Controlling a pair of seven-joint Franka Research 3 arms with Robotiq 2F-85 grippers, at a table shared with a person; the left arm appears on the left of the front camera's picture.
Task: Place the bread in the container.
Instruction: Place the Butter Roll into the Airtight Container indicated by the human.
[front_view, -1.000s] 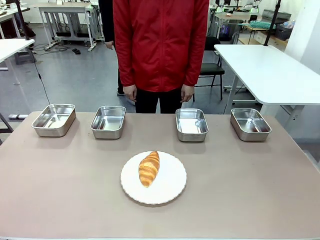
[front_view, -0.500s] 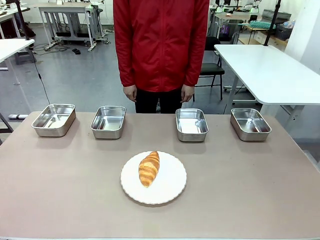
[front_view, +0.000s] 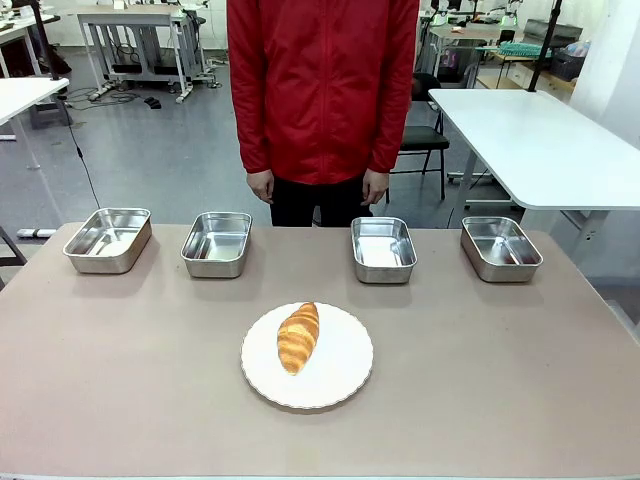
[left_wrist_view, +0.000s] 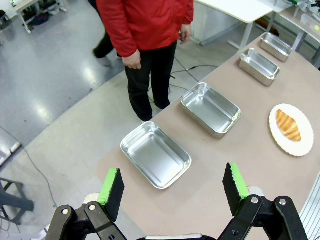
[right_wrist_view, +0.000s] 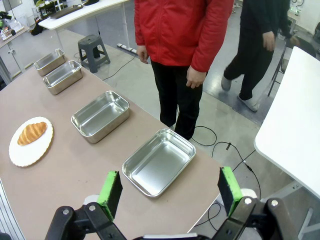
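Presently, the bread (front_view: 298, 337) is seen lying on a round white scalloped plate (front_view: 345, 378) at mid-table, near the robot's side and well apart from every pan.

- Bread: golden-brown, elongated, ridged with darker stripes. It is judged light, with a flaky crust over a soft crumb that is easily crushed. It would best be taken across the thick middle, with the jaws set on its long flanks and only lightly closed.
- Containers: four alike are set in a row along the far edge: left-end pan (front_view: 107, 262), left-middle pan (front_view: 213, 267), right-middle pan (front_view: 383, 275), right-end pan (front_view: 497, 272). Each is of shiny steel, shallow, rectangular, round-cornered, with a rolled rim. All are empty. Which one is meant cannot be told.
- Table (front_view: 500, 380): matte tan.
- Left gripper (left_wrist_view: 172, 182): jaws spread wide, nothing between the green pads.
- Right gripper (right_wrist_view: 169, 190): likewise parted and empty.
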